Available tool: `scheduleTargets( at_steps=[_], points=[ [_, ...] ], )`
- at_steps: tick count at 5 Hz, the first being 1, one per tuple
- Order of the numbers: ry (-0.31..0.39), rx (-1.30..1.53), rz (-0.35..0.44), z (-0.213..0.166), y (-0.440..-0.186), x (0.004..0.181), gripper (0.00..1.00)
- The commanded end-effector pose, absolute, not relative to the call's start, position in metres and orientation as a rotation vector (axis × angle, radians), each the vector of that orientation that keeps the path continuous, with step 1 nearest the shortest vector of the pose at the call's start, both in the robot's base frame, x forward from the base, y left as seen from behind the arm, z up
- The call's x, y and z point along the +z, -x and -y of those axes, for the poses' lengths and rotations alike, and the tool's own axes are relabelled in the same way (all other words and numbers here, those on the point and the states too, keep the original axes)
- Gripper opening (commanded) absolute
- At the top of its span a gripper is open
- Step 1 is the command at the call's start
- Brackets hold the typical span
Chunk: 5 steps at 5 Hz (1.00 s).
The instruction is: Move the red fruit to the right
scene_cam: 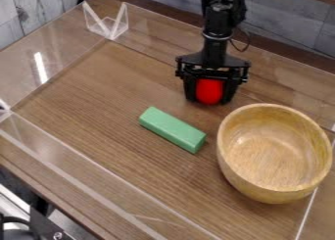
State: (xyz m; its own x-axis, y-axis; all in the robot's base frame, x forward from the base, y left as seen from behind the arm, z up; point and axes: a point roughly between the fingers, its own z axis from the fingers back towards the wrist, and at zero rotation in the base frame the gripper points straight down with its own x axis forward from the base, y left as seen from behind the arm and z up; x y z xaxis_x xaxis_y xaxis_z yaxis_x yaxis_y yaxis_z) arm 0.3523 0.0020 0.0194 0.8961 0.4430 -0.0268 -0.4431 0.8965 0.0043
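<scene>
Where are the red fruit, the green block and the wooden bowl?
Red fruit [209, 91]: camera view, on its front side, below the end effector.
Green block [173, 129]: camera view, on its top face.
Wooden bowl [272, 151]: camera view, on its inside.

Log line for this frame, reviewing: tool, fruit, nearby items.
tool: closed on red fruit | red fruit: held in gripper | green block: on table | wooden bowl: beside block

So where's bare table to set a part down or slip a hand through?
Left of the green block, out to the table edge; also between wire stand and gripper. Crowded: gripper, red fruit, block and bowl bunch together.
</scene>
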Motion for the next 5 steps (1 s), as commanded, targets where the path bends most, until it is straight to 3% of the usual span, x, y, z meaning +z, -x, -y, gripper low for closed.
scheduleTargets(
  at_steps=[1,2,3,5],
  points=[
    [0.012,0.465,0.028,-0.017,-0.369,0.036,1.00],
    [0.031,0.456,0.055,-0.021,-0.363,0.060,0.00],
    [0.054,0.481,0.091,-0.022,-0.364,0.084,0.00],
    [0.107,0.449,0.156,-0.002,-0.361,0.149,0.00]
  ],
)
